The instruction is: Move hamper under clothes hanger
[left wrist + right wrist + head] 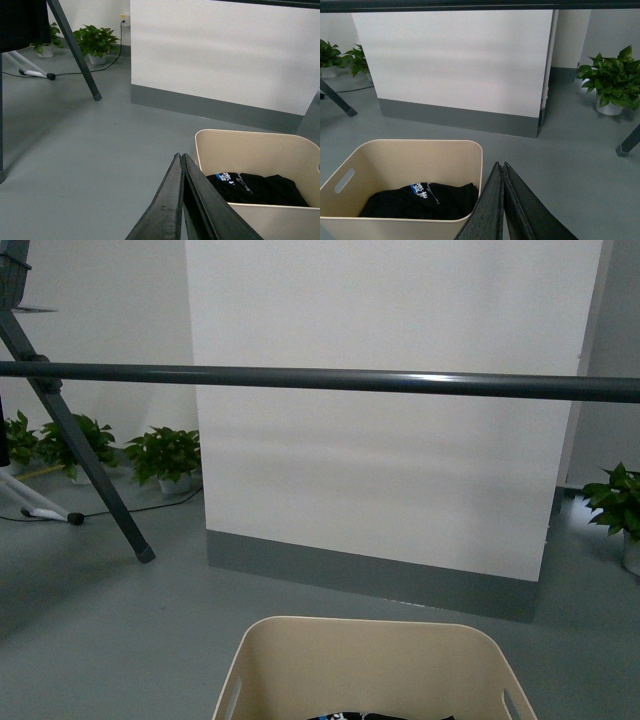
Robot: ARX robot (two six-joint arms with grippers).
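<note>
1. The clothes hanger (pixel 320 380) was the largest thing in the front view. Its dark grey bar ran across the whole frame, and one slanted leg came down to the grey floor (pixel 120 610) at left. The bar's right end and the right-hand legs were cut off.
2. A white wall panel (pixel 390 410) with a grey skirting stood behind the bar, with potted plants (pixel 165 455) at both sides.
3. The hamper (pixel 370 660) sat on the floor at the bottom centre of the front view, on the robot's side of the bar. Its near half was out of frame. Whether it stood under the bar or short of it could not be told.
4. A dark garment (pixel 420 200) with a blue-and-white print lay inside the hamper.
5. The left end effector (pixel 182 159) was pinched closed on nothing, just outside the hamper's rim. The right end effector (pixel 501 166) was the same on the other side. Contact with the walls could not be seen.
6. Risk, as judged: a push from closed tips might slip off the smooth sides or skew the hamper, and uneven pressure would turn it towards the leg.
</note>
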